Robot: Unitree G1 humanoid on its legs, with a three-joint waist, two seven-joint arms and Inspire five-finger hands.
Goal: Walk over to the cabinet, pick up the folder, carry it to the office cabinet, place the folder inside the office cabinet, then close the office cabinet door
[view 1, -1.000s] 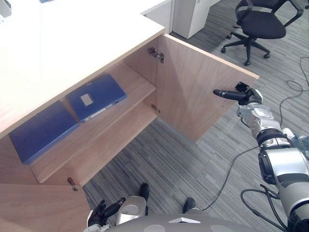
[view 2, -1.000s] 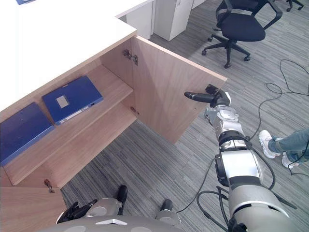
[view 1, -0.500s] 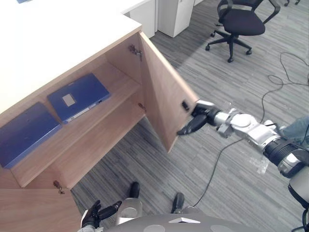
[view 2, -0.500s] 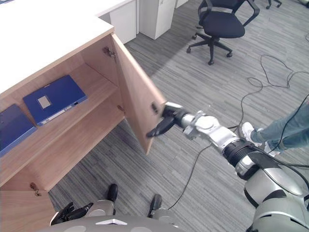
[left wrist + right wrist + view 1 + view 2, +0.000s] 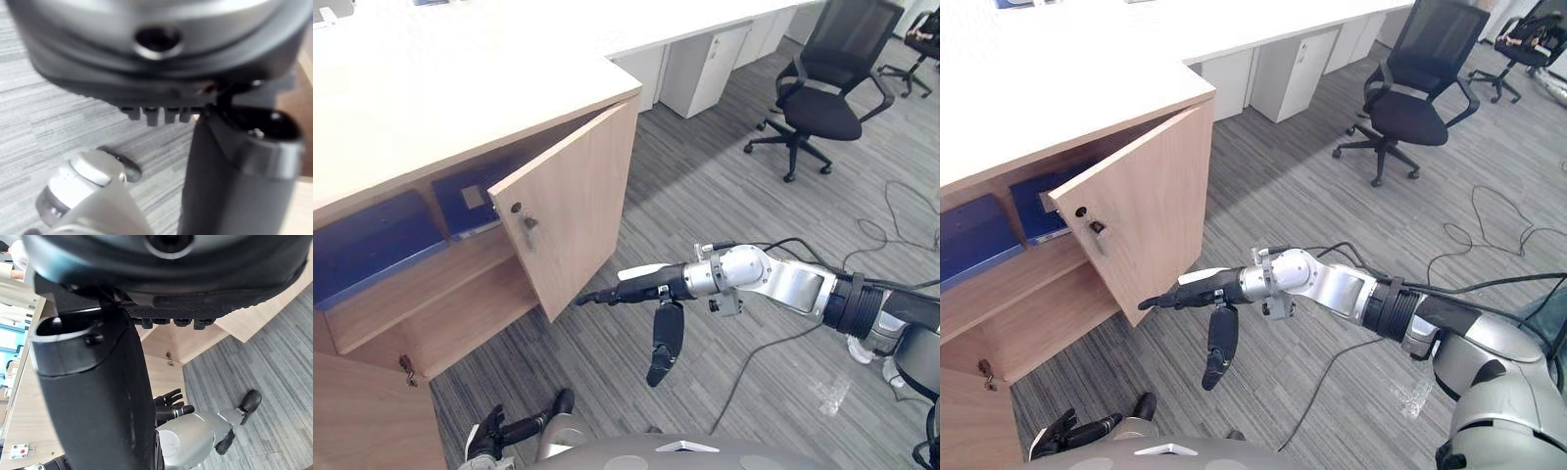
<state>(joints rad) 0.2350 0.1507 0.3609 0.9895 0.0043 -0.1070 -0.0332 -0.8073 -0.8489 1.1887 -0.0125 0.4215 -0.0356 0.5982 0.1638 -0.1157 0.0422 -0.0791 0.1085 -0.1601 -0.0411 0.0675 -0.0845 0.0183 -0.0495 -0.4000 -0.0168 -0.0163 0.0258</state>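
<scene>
The wooden office cabinet (image 5: 431,108) stands at my left with its right door (image 5: 573,206) swung about halfway shut. A blue folder (image 5: 462,199) lies on the upper shelf, partly hidden behind that door. A second blue folder (image 5: 372,245) lies beside it. My right hand (image 5: 636,287) reaches across with straight fingers, their tips at the door's lower outer corner, and the thumb hangs down. It holds nothing. My left hand (image 5: 499,431) hangs low at the bottom, relaxed and empty, also seen from the right wrist as the left hand (image 5: 168,404).
The cabinet's left door (image 5: 362,411) stands open at the lower left. A black office chair (image 5: 827,98) and a white drawer unit (image 5: 705,64) stand behind on the grey carpet. Cables (image 5: 891,196) trail on the floor at right.
My right hand has pushed the door from wide open round to about halfway shut, moving left and down with its edge. The view itself has also shifted.
</scene>
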